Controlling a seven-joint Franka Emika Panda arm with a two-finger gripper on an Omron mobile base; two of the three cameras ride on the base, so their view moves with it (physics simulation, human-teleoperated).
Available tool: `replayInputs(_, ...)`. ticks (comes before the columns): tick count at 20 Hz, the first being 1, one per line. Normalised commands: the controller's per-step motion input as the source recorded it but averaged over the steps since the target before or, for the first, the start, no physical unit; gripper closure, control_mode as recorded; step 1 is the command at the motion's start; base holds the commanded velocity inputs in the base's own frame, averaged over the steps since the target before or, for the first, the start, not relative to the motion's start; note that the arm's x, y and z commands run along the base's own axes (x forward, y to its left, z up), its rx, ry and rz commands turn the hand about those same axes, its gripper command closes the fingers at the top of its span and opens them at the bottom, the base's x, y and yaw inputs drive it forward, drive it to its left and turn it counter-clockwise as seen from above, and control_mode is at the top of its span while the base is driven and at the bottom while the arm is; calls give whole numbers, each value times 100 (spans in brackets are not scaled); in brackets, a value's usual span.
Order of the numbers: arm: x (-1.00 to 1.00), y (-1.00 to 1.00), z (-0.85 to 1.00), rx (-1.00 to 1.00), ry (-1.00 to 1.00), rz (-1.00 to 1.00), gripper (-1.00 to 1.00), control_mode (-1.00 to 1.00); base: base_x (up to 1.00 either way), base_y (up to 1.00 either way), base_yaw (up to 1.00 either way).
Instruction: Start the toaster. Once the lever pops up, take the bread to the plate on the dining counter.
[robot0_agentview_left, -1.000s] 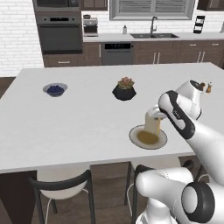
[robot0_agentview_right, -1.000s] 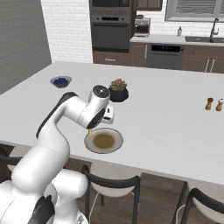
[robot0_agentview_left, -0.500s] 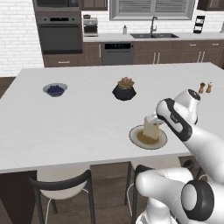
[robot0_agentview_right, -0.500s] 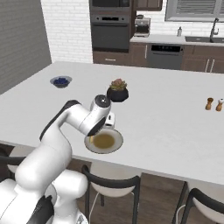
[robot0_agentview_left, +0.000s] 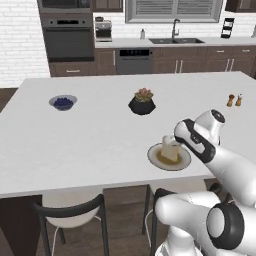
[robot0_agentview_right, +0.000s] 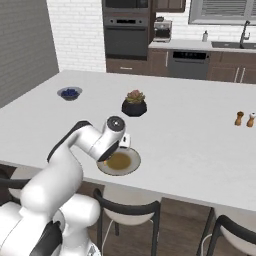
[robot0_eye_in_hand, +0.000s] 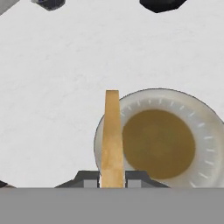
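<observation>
The gripper is clamped on the bread, its 2 dark fingers pressing the slice from either side so that the hand view sees it edge-on, as a narrow tan strip rising from between the tips. The bread hangs over the plate; in the hand view it crosses the plate's pale rim on one side, with the olive-brown centre beside it. Whether the slice's lower edge touches the plate cannot be told. The plate sits on the dining counter close to its near edge, in front of the robot. The white arm bends down over it from the base, and in the right base view the arm covers the bread and part of the plate. Farther back on the same counter stands a small potted succulent in a dark pot, and well to the left of it a small bowl of dark blue berries. 2 small shakers stand side by side near the counter's right side. A dark chair is tucked under the near edge.
</observation>
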Motion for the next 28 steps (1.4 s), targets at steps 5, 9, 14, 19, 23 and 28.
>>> replayInputs(5,49,12,-22,0,0,0,100,-100,0,0,0)
replayInputs(9,29,0,-18,0,0,0,100,-100,0,0,0)
replayInputs(14,12,-1,-21,0,0,0,100,-100,0,0,0)
replayInputs(19,0,-12,-28,0,0,0,100,-100,0,0,0)
replayInputs(23,0,-12,-35,0,0,0,100,-100,0,0,0)
replayInputs(28,0,-3,-29,0,-1,0,100,-100,0,0,0)
